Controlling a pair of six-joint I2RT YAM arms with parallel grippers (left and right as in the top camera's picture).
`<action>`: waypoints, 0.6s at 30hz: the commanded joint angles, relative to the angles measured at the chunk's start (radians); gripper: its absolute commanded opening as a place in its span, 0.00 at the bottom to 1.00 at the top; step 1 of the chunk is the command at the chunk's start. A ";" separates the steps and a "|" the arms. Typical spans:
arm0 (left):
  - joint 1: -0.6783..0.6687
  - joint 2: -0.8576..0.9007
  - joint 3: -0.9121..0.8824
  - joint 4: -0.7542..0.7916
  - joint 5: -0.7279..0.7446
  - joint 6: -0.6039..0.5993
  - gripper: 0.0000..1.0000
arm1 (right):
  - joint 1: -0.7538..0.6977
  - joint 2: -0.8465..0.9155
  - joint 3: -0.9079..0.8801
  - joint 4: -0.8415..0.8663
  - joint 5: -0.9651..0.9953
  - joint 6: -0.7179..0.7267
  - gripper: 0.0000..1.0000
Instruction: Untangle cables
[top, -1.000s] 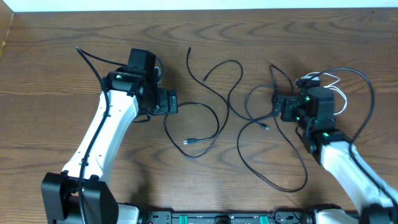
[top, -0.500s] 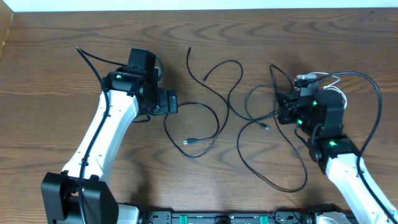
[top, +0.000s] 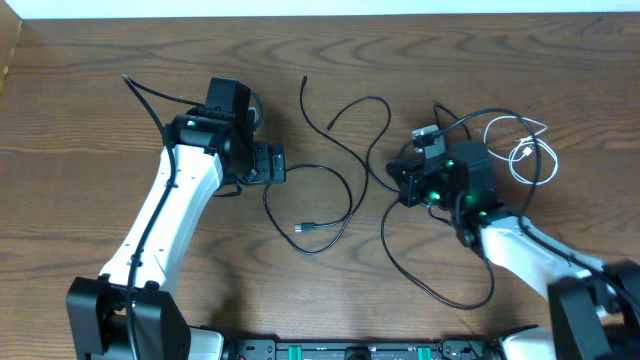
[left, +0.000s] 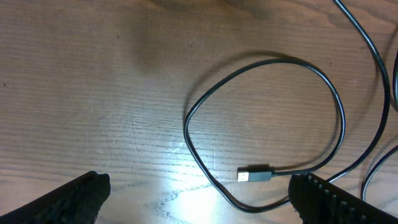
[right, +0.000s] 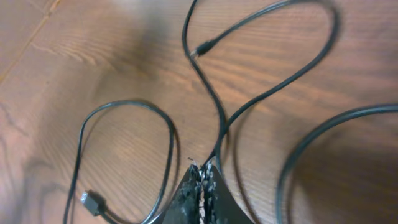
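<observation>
Counter: bare wood that carries everything. I judge the cords slide on it easily.
Cables: black cords sprawl across the middle of the counter, between my two arms. They look light and limp with no shape of their own, so I expect a pull on one to drag whatever it crosses.
Looped cable: it lies in one open ring below my left fingers and ends inside that ring. It should lift with almost no effort.
Other cable: it lies on the counter beyond my right fingertips and runs up to a small free end. It is thin and smooth, so I judge it will slip through a loose pinch.
White cable: a small bunch at the far right, behind my right arm. A black cord curves round it, and I cannot tell whether they cross.
Left fingers: spread wide, holding nothing, above the counter.
Right fingers: closed tip to tip, holding nothing.
Plug: the only stiff part of the looped cable. I would take hold on the cord just behind it, not mid-span.
</observation>
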 joint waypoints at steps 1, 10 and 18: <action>0.003 0.004 -0.005 -0.004 -0.006 -0.003 0.97 | 0.018 0.063 0.003 0.024 -0.016 0.189 0.01; 0.003 0.004 -0.005 -0.004 -0.006 -0.003 0.97 | 0.045 0.203 0.006 0.081 0.017 0.311 0.01; 0.003 0.004 -0.005 -0.004 -0.006 -0.003 0.97 | 0.045 0.217 0.007 0.041 0.122 0.311 0.01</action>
